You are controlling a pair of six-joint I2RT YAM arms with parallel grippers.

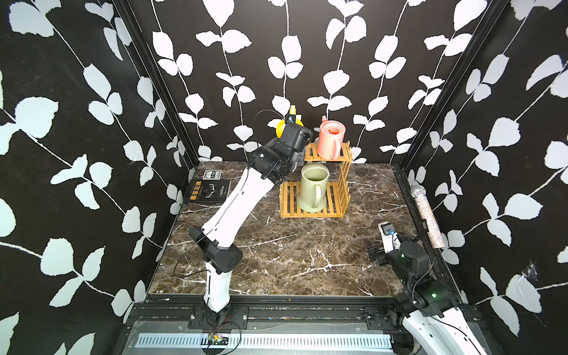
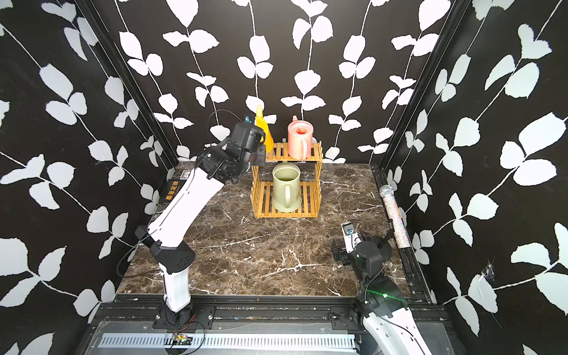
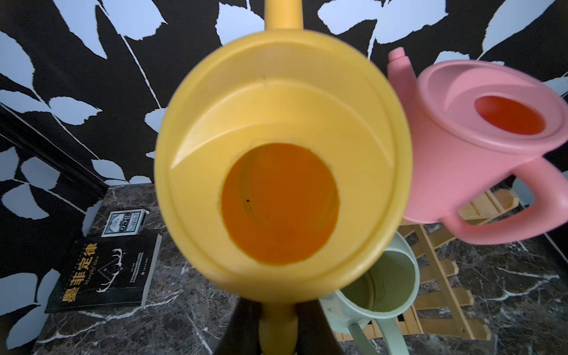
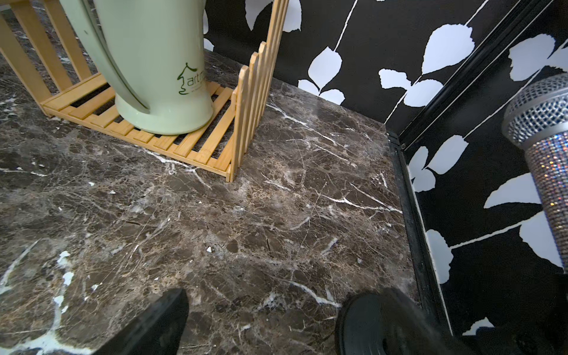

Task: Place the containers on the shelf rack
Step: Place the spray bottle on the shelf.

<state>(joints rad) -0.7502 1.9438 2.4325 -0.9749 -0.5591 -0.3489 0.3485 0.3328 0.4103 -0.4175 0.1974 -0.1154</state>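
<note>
My left gripper point(image 3: 278, 329) is shut on the handle of the yellow container point(image 3: 282, 153), holding it up at the left end of the shelf rack's top tier. In both top views the arm hides most of this yellow can point(image 1: 280, 129) point(image 2: 266, 135). The pink container point(image 1: 330, 140) point(image 2: 299, 140) point(image 3: 479, 138) stands upright on the top tier. The pale green container point(image 1: 312, 190) point(image 2: 285, 190) point(image 4: 153, 61) stands on the bottom tier of the bamboo shelf rack point(image 1: 338, 196) point(image 2: 261, 199) point(image 4: 190, 144). My right gripper point(image 4: 264, 310) point(image 1: 377, 254) is open and holds nothing, low over the marble at the front right.
A black book point(image 1: 209, 190) point(image 3: 104, 273) and a small card box point(image 1: 212, 174) point(image 3: 124, 222) lie at the back left. A glittery microphone point(image 1: 427, 215) point(image 4: 547, 147) leans along the right wall. Black leaf-patterned walls enclose the marble table point(image 1: 292, 252).
</note>
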